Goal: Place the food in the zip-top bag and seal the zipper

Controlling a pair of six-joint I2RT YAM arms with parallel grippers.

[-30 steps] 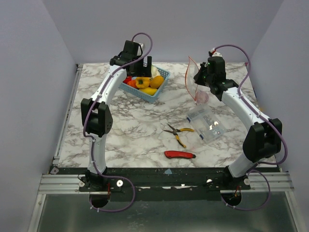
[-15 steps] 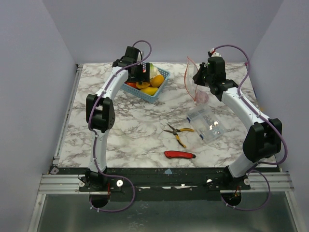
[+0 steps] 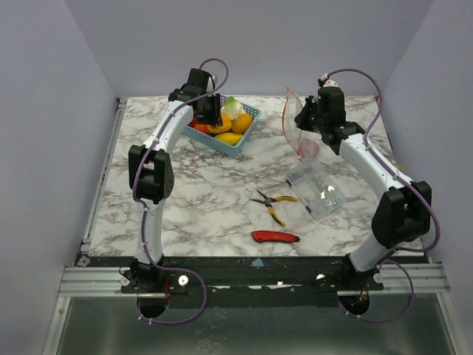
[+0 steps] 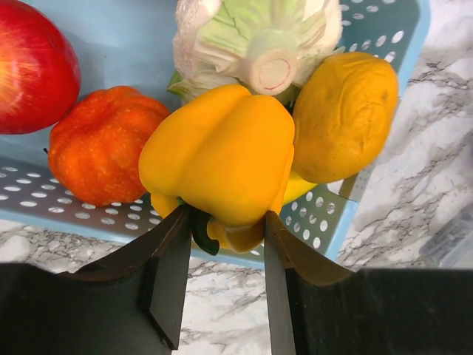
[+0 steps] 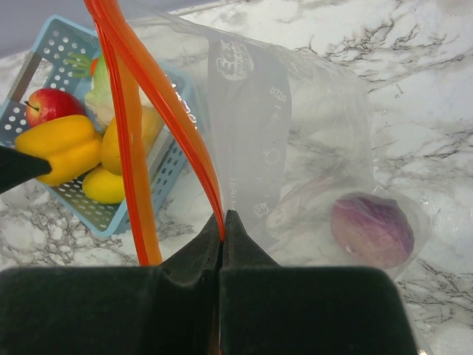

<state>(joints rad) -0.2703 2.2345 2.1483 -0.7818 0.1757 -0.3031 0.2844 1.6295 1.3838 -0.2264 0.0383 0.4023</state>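
The basket [image 3: 249,132] stands near the far edge of the counter [image 3: 207,200] and holds a red apple [image 4: 29,66], an orange ribbed piece [image 4: 103,148], a pale cabbage [image 4: 259,37] and a yellow fruit [image 4: 344,103], which leans on the perforated wall at one corner. The left tool [image 4: 225,222] is over the basket's near wall, its two fingers clamped on the narrow end of a yellow pepper [image 4: 222,148]; whether the pepper touches the pieces behind it I cannot tell. To the right of the basket the bag [image 5: 295,133] hangs from the right tool [image 5: 222,225], whose fingers are pressed together on one lip of the mouth. The zipper [image 5: 129,133] shows as two orange strips held apart, so the mouth gapes on the basket's side. One purple piece [image 5: 372,229] lies in the bag's bottom, which rests on the counter. A strip of bare marble runs between basket and bag, and a broader stretch lies on the basket's near side. Near and right of the basket, well apart from it, lie pliers [image 3: 272,201], a red knife [image 3: 275,237] and a stiff clear packet [image 3: 316,188]. Only the top view shows those three; only the left wrist view shows the grip on the pepper; only the right wrist view shows the pinch on the lip and the purple piece plainly
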